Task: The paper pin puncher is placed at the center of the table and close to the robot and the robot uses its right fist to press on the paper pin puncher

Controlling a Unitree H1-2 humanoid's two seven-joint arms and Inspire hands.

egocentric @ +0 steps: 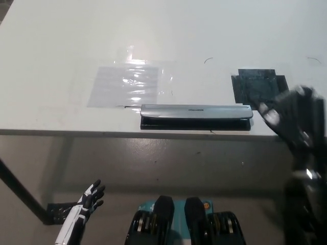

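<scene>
Black right hand (292, 118), blurred, fingers seemingly curled and holding nothing, hovers just right of the paper pin puncher (196, 117). White left hand (88, 198) rests below, fingers apart.

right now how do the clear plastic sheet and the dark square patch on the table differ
The clear plastic sheet is see-through and glossy, catching glare; the dark square patch is opaque and near black. The sheet lies at the puncher's left end, the patch beyond its right end, close to the blurred right hand. Both lie flat on the white table.
</scene>
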